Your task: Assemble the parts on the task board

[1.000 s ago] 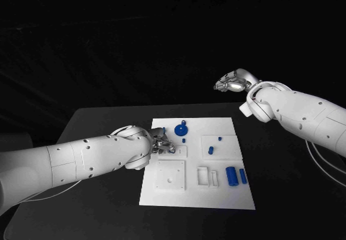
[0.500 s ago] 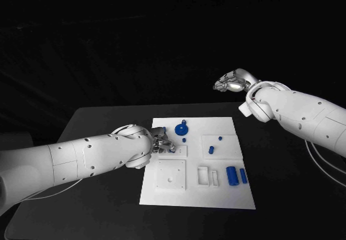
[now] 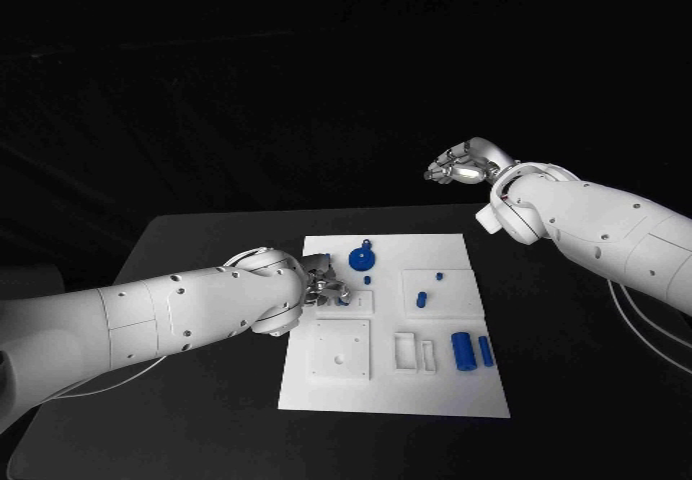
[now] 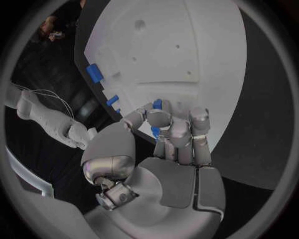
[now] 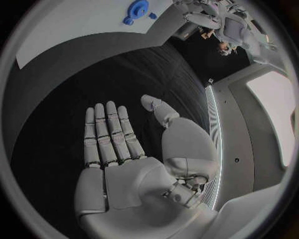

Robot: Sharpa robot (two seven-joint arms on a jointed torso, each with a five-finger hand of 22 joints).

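The white task board (image 3: pixel 332 390) lies mid-table. My left hand (image 3: pixel 323 289) hovers over its left edge, fingers curled around a small blue part (image 4: pixel 157 104) that peeks out between thumb and fingers. On the board sit a round blue part (image 3: pixel 361 261), a small blue peg (image 3: pixel 421 298), a tiny blue piece (image 3: pixel 437 274) and two blue cylinders (image 3: pixel 463 351). My right hand (image 3: pixel 462 166) is held low beyond the table's far right corner. Its fingers (image 5: pixel 107 134) are stretched out flat and hold nothing.
White recessed blocks (image 3: pixel 343 349) and slots (image 3: pixel 413 353) occupy the board's near half. Bare black table (image 3: pixel 188 250) surrounds the board on all sides. In the right wrist view the board (image 5: pixel 69 30) with the round blue part (image 5: pixel 137 9) lies far from that hand.
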